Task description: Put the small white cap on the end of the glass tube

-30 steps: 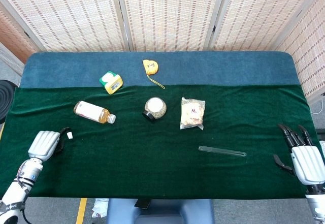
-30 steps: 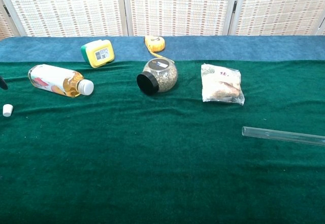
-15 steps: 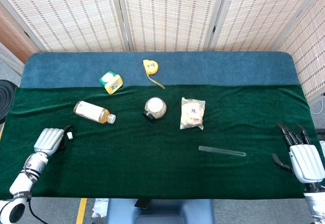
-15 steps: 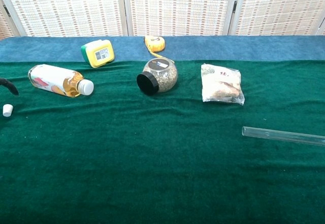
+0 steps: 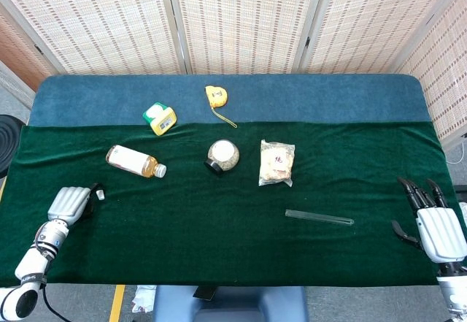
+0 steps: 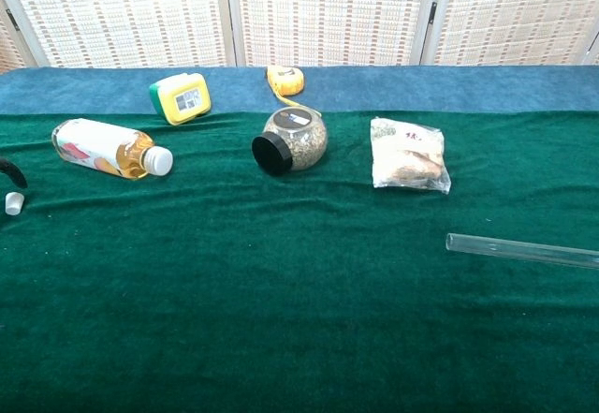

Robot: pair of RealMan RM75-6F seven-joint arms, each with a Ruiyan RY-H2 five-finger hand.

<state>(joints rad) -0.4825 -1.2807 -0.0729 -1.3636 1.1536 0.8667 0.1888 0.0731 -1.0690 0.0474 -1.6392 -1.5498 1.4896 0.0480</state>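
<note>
Cap (image 5: 100, 196), small and white, lies on the green cloth (image 5: 219, 227) at the surface's left side, just beside the fingertips of the left hand (image 5: 68, 203); in the chest view it shows at the far left edge with a dark fingertip curving just above it. Whether a finger touches the cap is hard to tell, and from the back of that hand I cannot tell if it is open or closed. Well apart, toward the right, the tube (image 5: 319, 217) lies flat on the cloth, angled slightly. The right hand (image 5: 434, 223) hovers at the right edge with fingers spread, holding nothing. Farther back lie a bottle (image 5: 134, 161) on its side, a jar (image 5: 222, 155) tipped over with its black lid toward the camera, a snack bag (image 5: 276, 163), a yellow-green box (image 5: 159, 117) and a tape measure (image 5: 216, 96).
</note>
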